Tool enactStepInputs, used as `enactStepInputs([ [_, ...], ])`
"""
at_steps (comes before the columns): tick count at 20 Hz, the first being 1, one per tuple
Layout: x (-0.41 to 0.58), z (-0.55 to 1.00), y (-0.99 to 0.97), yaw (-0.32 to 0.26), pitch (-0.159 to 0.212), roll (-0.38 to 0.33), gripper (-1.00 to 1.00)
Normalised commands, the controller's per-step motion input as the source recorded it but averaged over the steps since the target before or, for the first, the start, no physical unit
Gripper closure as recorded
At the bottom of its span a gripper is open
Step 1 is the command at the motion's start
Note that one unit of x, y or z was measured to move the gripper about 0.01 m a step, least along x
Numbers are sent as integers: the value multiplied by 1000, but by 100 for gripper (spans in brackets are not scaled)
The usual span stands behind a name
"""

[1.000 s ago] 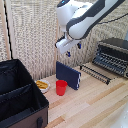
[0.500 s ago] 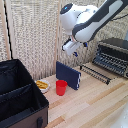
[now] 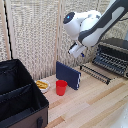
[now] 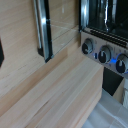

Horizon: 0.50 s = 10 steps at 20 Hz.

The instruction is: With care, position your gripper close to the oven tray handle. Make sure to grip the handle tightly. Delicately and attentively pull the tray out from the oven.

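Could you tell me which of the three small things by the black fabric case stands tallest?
The upright dark blue flat box. It rises above the red cup in front of it, while the white plate of yellow food lies flat on the wooden table.

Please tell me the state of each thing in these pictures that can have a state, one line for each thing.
gripper: raised above the table, holds nothing; open.
oven: door open, folded down.
oven tray: not gripped; how far out cannot be told.
black fabric case: open on top; contents not visible.
red cup: upright on the table.
dark blue flat box: standing on its edge.
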Motion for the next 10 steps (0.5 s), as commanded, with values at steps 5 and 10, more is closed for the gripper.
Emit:
enactStepInputs([
  [5,10,-122,-386,102,0,-280,-100],
  [10,27,-112,-403,130,0,-279,-100],
])
